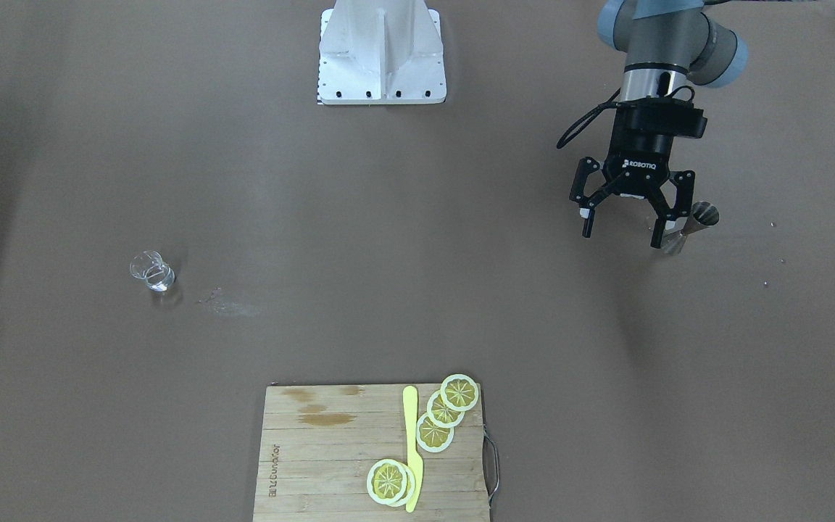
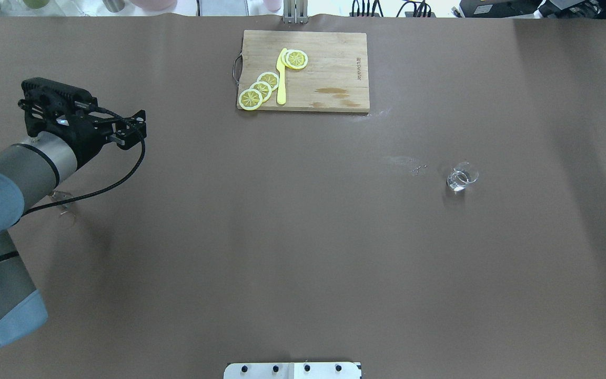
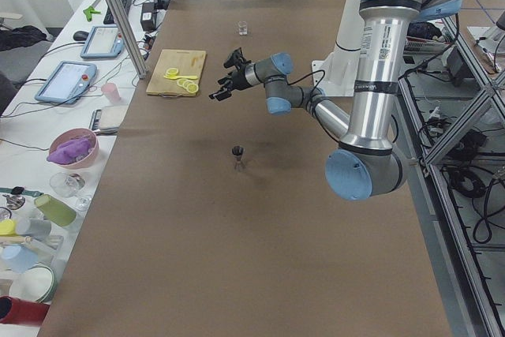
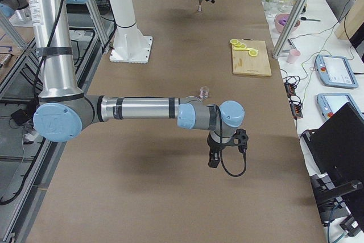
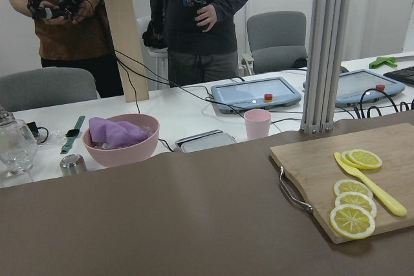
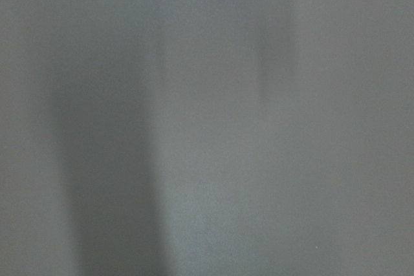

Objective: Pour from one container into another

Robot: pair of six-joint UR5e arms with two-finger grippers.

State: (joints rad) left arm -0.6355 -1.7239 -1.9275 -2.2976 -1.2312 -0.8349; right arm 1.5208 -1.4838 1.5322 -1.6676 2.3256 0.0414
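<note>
Brown table (image 1: pixel 417 304) is filling the front and top views, w/ plenty of bare room. Left gripper (image 1: pixel 621 239) is hanging above it, fingers spread wide and carrying nothing. The side view is showing it well up off the surface. Jigger (image 1: pixel 694 221) is standing upright on the table on the robot's left side. From the front camera it's peeking out just behind one finger, not between the two. Glass (image 1: pixel 151 270) is sitting far across on the robot's right, well apart from the jigger. Right gripper (image 4: pixel 213 162) is pointing down over the table on the glass's side, but it's only showing from the side cam, and its fingers are wide apart. Board (image 1: pixel 316 464) w/ lemon slices (image 1: pixel 445 409) and a yellow knife (image 1: pixel 410 435) is lying at the operators' edge.

Handling, as I'm reading it: the jigger is looking like polished steel, so stiff, prob. light, and slick, and a squeeze on either cone could be squirting it out. The narrow waist is the spot — fingers closing there are getting a cone above and below as stops. It's standing on a small foot, so a nudge on approach could be tipping it. Can't tell if anything's inside. The glass is the fragile one — the pour should be going in w/out knocking its rim.
</note>
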